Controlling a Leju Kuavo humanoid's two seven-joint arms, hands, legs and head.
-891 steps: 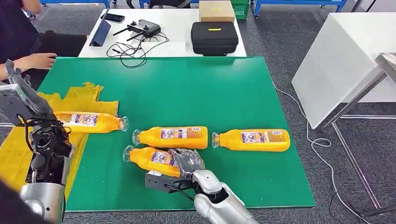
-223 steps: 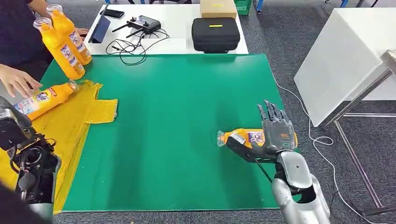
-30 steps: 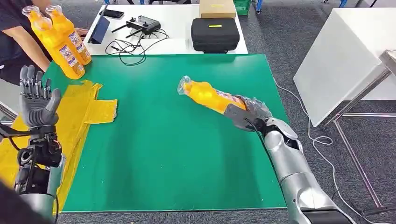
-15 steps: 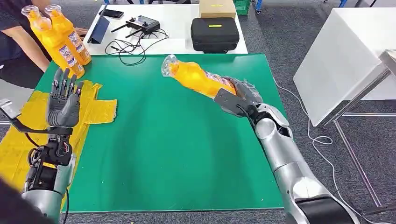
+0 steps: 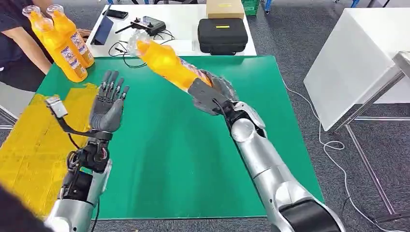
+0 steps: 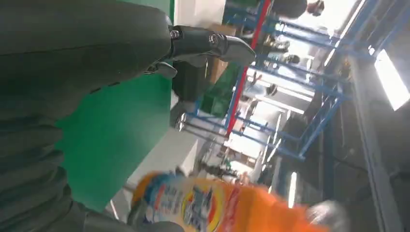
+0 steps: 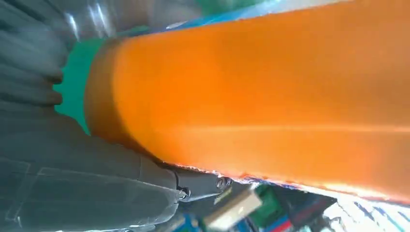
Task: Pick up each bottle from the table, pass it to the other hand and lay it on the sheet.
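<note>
Orange bottle (image 5: pixel 167 63) gripped at its base by right hand (image 5: pixel 211 92), raised over the far surface (image 5: pixel 183 159). Left hand (image 5: pixel 107 104) spread, empty, apart. Could slip during handover if released early.

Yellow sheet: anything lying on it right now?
No bottle shows on the visible part of the yellow sheet. The left hand and its arm cover the sheet's inner edge, so that strip can't be checked. The right hand holds the bottle aloft.
</note>
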